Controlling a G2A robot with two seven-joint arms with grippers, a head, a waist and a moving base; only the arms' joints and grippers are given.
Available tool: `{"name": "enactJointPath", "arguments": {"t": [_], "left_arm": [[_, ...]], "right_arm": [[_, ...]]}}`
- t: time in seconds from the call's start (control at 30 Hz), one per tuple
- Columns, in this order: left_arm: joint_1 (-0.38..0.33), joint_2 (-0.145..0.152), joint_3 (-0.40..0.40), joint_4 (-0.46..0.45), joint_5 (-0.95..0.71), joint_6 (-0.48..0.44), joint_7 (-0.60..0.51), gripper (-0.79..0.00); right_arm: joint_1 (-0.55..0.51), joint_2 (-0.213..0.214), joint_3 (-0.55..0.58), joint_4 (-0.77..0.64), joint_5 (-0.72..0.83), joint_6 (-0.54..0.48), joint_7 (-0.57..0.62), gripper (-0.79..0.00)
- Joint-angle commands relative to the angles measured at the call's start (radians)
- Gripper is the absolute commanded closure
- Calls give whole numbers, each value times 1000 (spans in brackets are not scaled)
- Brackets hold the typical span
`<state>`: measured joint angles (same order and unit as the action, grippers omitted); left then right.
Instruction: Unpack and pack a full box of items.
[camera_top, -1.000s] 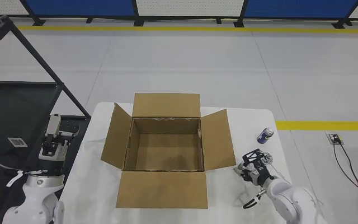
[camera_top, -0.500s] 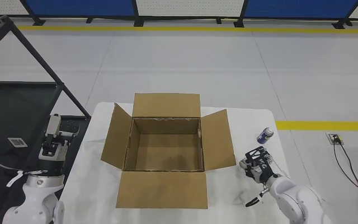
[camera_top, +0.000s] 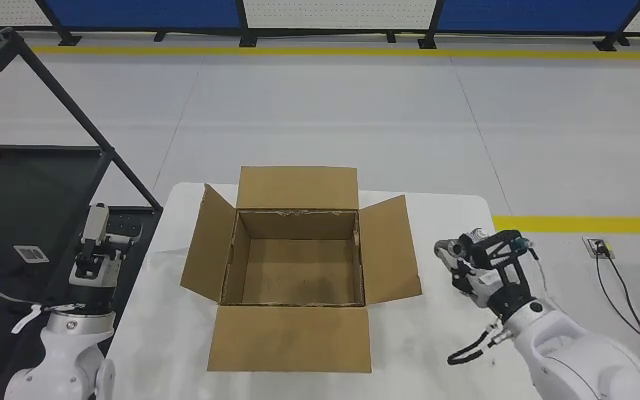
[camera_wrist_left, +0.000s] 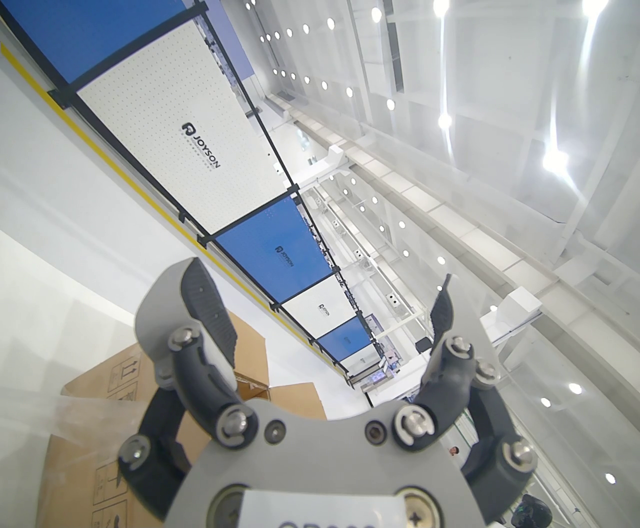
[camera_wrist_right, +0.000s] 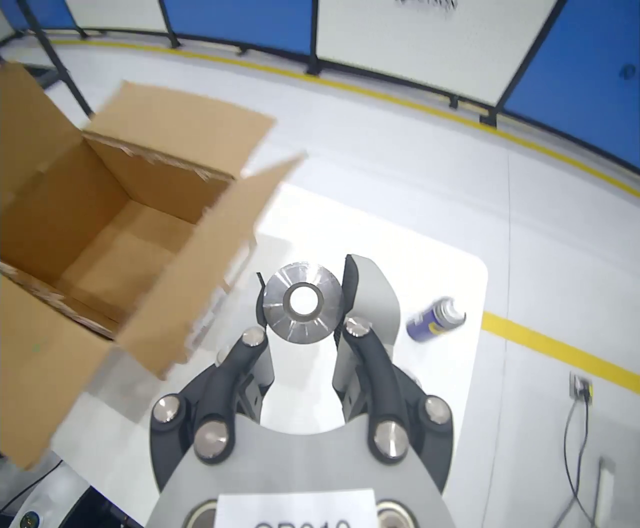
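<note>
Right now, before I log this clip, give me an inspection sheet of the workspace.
Surface: white table, box at its middle.
Job's things: cardboard box open, flaps spread, nothing inside; silver ring-shaped part held; blue can on the table.
Clutter: nothing seen.
Grippers: right gripper shut on the part, beside the box; left gripper open, pointing up.
Cables: two cables on the floor.
Surroundings: yellow floor line, blue and white panels.
</note>
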<state>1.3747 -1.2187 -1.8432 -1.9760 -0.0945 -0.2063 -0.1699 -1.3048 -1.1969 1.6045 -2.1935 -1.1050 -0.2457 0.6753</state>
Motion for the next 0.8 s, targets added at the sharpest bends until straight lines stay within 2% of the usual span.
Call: {"name": "enactJointPath", "arguments": {"t": [0.0, 0.17, 0.33, 0.57, 0.77], "left_arm": [[9, -1, -16, -1, -10, -4, 17, -785], [55, -3, -65, -8, -38, -27, 59, -785], [106, -6, -111, -14, -68, -53, 87, -785], [160, -11, -147, -23, -96, -81, 105, -785], [167, -12, -148, -25, -97, -84, 106, -785]], "right_arm": [[13, 0, -32, -42, -8, -2, -1, 0], [93, -2, -185, -97, -69, -35, 72, 0], [231, -18, -396, -40, -143, -11, 166, 0], [488, -77, -689, 188, -206, 119, 243, 0], [725, -159, -852, 459, -105, 228, 268, 0]]}}
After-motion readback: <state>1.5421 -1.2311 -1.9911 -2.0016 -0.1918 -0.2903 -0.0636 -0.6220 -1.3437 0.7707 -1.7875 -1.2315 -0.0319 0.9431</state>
